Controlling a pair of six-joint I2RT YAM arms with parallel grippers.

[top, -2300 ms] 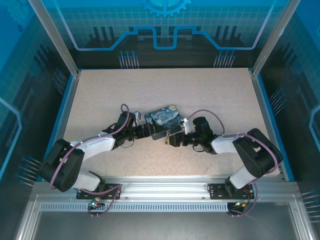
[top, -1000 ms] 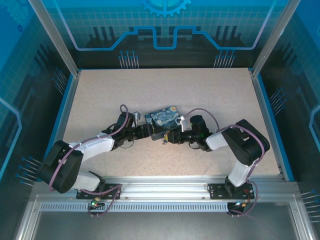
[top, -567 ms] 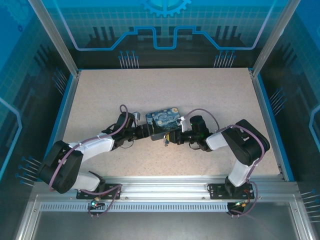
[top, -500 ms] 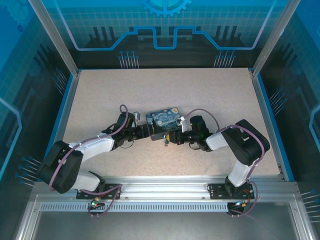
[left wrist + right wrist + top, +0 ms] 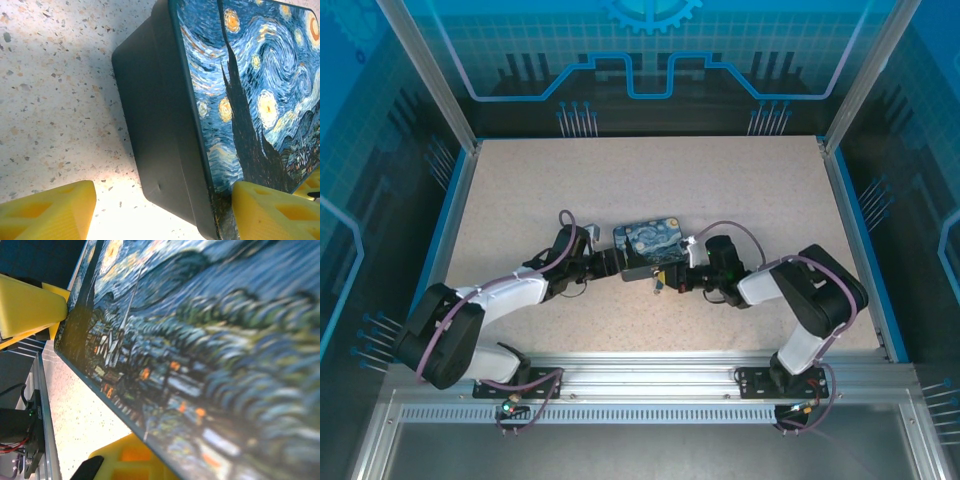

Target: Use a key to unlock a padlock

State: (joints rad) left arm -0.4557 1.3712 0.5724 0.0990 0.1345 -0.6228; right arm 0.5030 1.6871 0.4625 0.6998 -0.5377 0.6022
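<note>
Midway across the speckled worktop [image 5: 520, 190], my left pincer [image 5: 613, 262] stood released astride the swirl-painted blue-and-yellow rectangular tin [image 5: 647, 240], likely bracing it. My right pincer [image 5: 672, 277] was clenched by the tiny dark padlock [image 5: 658, 282] at the tin's near edge; whether on the key, I couldn't tell.

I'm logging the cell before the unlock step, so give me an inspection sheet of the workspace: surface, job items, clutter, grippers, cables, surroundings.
Surface: speckled beige table, no spills seen.
Job's things: small greyish thing at the painted tin's near edge; too small to tell padlock from key.
Clutter: nothing seen.
Grippers: left gripper open, fingers straddling the tin's corner; right gripper shut beside the tin's near edge, what it pinches cannot be told.
Cables: purple cables loop along both arms.
Surroundings: blue enclosure panels, aluminium frame rail in front.
</note>
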